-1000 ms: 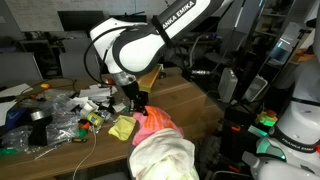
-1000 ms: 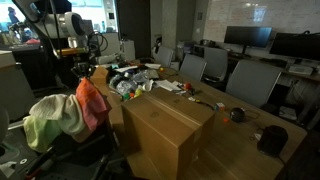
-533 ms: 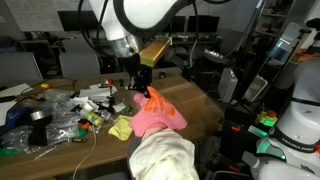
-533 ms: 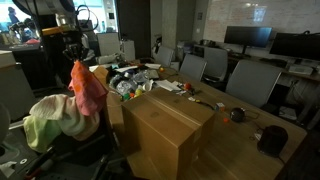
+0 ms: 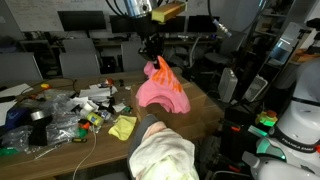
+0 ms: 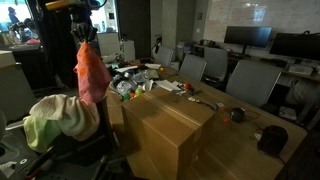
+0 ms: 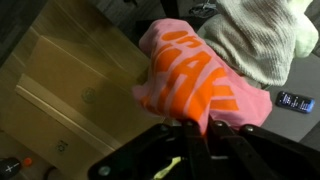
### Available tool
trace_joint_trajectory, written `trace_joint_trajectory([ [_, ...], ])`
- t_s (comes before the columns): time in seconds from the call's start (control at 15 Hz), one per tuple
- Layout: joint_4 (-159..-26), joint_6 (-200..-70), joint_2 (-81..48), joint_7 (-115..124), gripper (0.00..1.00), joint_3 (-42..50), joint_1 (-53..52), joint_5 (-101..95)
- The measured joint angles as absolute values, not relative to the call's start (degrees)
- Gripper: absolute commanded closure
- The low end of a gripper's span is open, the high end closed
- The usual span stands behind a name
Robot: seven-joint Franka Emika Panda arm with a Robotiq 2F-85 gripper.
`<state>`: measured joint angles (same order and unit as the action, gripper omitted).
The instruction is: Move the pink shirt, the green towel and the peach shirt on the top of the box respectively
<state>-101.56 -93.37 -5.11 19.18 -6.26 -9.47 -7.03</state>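
Up over the end of the cluttered table (image 5: 55, 108) in an exterior view, the fingers (image 5: 152, 52) are clamped on the top of the pink shirt (image 5: 163, 90), so it just dangles in the air. In an exterior view the shirt (image 6: 92, 72) hangs from the gripper, left of the box (image 6: 165, 125) and above a pile of clothes (image 6: 55, 118). Wrist view: the fingers (image 7: 192, 135) pinch bunched pink fabric (image 7: 195, 70) with the box (image 7: 70, 80) below.

In an exterior view, 1 robot arm (image 5: 138, 8) enters at top centre, its gripper (image 5: 152, 50) pointing down, jaws clamped on the pink shirt (image 5: 160, 90).
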Motion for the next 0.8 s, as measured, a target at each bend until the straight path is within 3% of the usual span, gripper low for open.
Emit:
trace_joint_trajectory([
  [0.8, -101.77, -92.66, 0.92, 16.03, 0.98, 2.36, 1.78, 9.75],
])
